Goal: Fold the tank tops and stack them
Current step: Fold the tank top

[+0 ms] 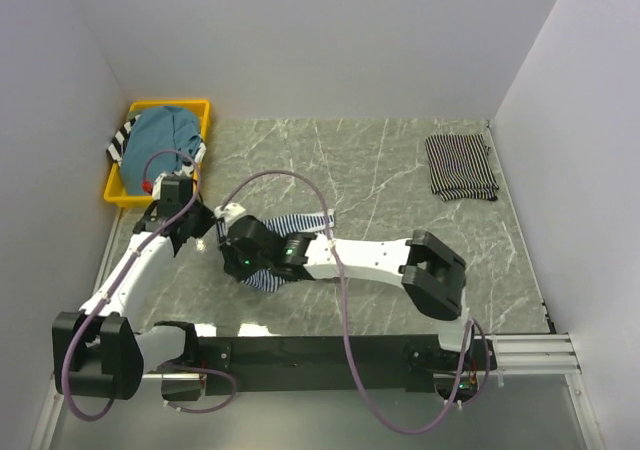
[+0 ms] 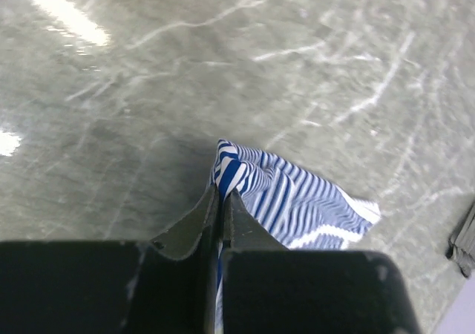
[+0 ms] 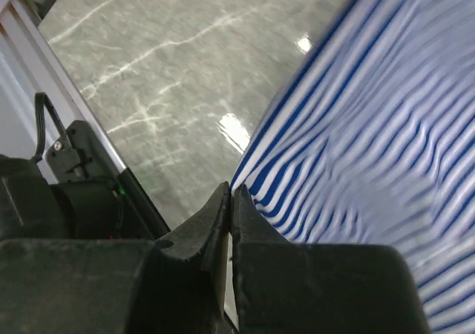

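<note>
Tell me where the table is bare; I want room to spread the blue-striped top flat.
Widest bare table lies between the yellow bin and the folded black-striped top. A smaller free patch sits nearer, below that folded top, beside the right arm. Crowded: left of centre, where the left pincer and right pincer pinch the blue-striped top.

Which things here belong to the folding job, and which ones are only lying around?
Job: blue-and-white striped top, folded black striped top, teal top, black-and-white fabric beside it.
Lying about: yellow bin, purple cables.
</note>
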Controlling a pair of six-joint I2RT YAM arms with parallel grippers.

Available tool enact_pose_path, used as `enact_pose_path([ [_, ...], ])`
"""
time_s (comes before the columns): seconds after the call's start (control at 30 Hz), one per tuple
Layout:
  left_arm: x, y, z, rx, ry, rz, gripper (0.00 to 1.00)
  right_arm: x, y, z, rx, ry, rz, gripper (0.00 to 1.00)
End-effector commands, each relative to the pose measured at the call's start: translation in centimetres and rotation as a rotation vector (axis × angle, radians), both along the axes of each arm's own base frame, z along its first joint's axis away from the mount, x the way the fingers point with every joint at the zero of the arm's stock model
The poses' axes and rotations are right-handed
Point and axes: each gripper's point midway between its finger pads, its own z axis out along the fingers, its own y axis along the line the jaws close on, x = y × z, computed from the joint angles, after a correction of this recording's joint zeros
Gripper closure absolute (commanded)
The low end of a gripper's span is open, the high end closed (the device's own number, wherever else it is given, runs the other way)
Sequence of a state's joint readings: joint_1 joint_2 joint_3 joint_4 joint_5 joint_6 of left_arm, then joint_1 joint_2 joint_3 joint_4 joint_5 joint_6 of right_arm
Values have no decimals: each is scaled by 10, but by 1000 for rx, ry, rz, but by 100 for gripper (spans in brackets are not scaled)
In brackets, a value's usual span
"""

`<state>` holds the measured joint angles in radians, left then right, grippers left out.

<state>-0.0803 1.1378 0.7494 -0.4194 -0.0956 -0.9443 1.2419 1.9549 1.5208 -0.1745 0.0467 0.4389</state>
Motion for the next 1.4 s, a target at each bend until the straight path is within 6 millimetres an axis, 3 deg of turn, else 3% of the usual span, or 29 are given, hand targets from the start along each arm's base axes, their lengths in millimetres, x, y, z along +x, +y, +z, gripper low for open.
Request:
enact_pose_path([
  [0.0, 39, -5, 67, 9, -216, -23, 98, -22, -5, 72, 233, 95, 59, 100],
  [0.03, 42, -17, 69, 5, -218, -55, 97, -21, -17, 58, 221, 120, 41, 100],
  [0.07, 44, -24, 71, 3, -219, -71, 98, -12, -25, 58, 244, 147, 2, 100],
  [0.1, 49, -32, 82, 2, -240, -85, 97, -10, -29, 76, 314, 142, -2, 100],
  [0.13, 54, -38, 78, 15, -222, -91, 97, -12, -41, 58, 299, 172, -19, 100],
  [0.17, 53, -57, 79, 16, -222, -133, 97, -8, -47, 58, 328, 204, -47, 100],
  [0.2, 59, -66, 89, 8, -241, -144, 96, 1, -53, 73, 390, 195, -66, 100],
  [0.23, 61, -83, 83, 10, -222, -176, 97, 0, -64, 57, 377, 221, -83, 100],
  [0.3, 68, -100, 91, -1, -236, -197, 97, 8, -78, 69, 449, 230, -125, 100],
  [0.33, 72, -109, 84, 2, -215, -213, 97, 8, -90, 54, 433, 247, -149, 100],
  [0.4, 77, -133, 92, -2, -231, -251, 97, 12, -102, 53, 460, 254, -189, 100],
  [0.43, 78, -148, 84, 2, -212, -280, 97, 14, -116, 46, 456, 256, -218, 99],
  [0.5, 85, -164, 89, -3, -223, -297, 97, 16, -130, 50, 484, 244, -257, 100],
  [0.53, 87, -173, 80, 1, -202, -313, 97, 18, -142, 37, 466, 249, -287, 99],
  [0.6, 89, -195, 83, -7, -208, -346, 97, 20, -155, 37, 474, 241, -328, 99],
  [0.63, 88, -209, 73, -2, -188, -371, 97, 19, -166, 24, 452, 243, -352, 99],
  [0.8, 90, -251, 64, -22, -177, -434, 96, 19, -201, 7, 433, 240, -449, 99],
  [0.83, 88, -261, 53, -17, -160, -452, 96, 20, -212, -5, 409, 235, -488, 99],
  [0.9, 89, -274, 51, -29, -157, -464, 96, 21, -225, -10, 401, 237, -530, 99],
  [1.0, 89, -296, 31, -28, -128, -497, 96, 19, -248, -29, 365, 237, -600, 99],
  [1.17, 87, -328, 21, -46, -128, -551, 92, 20, -276, -50, 322, 240, -702, 99],
  [1.27, 84, -341, 11, -56, -122, -586, 84, 17, -291, -63, 297, 248, -750, 93],
  [1.37, 85, -351, 13, -80, -152, -619, 69, 16, -302, -69, 283, 250, -791, 80],
])
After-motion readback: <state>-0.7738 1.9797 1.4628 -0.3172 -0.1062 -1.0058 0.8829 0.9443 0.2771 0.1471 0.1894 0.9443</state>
